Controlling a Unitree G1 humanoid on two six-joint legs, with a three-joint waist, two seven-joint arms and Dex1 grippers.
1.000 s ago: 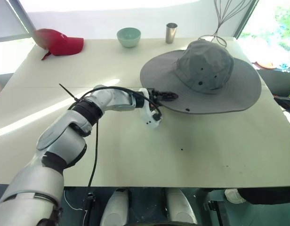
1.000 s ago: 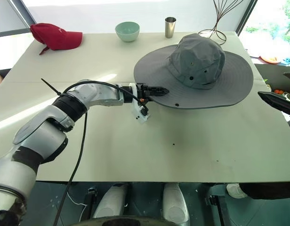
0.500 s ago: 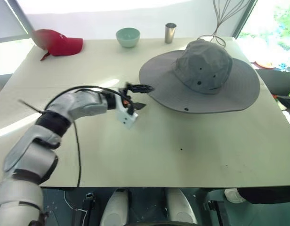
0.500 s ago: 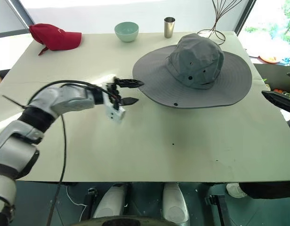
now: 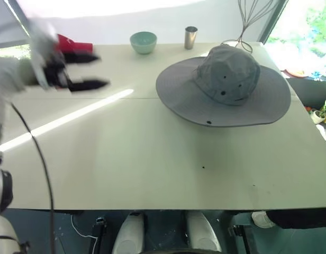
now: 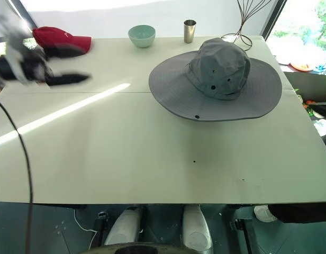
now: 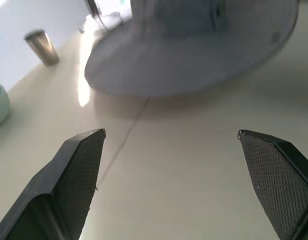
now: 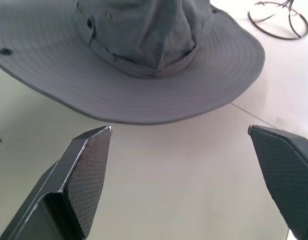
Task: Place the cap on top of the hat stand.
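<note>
1. The cap (image 6: 216,79) sits raised on the table's (image 6: 152,159) far right side, brim drooping.
2. It looks light, soft, floppy; the crown offers the firmest hold.
3. Left gripper (image 5: 86,71) and right gripper (image 8: 186,175) both gape, empty.

Non-task items, head view: red baseball cap (image 6: 61,38) at 10 o'clock on the table (image 6: 152,159). Pale green bowl (image 6: 142,35) at 12, steel cup (image 6: 190,30) just beside it toward 1. Taller wire stand (image 6: 246,21) at 1, far edge.
</note>
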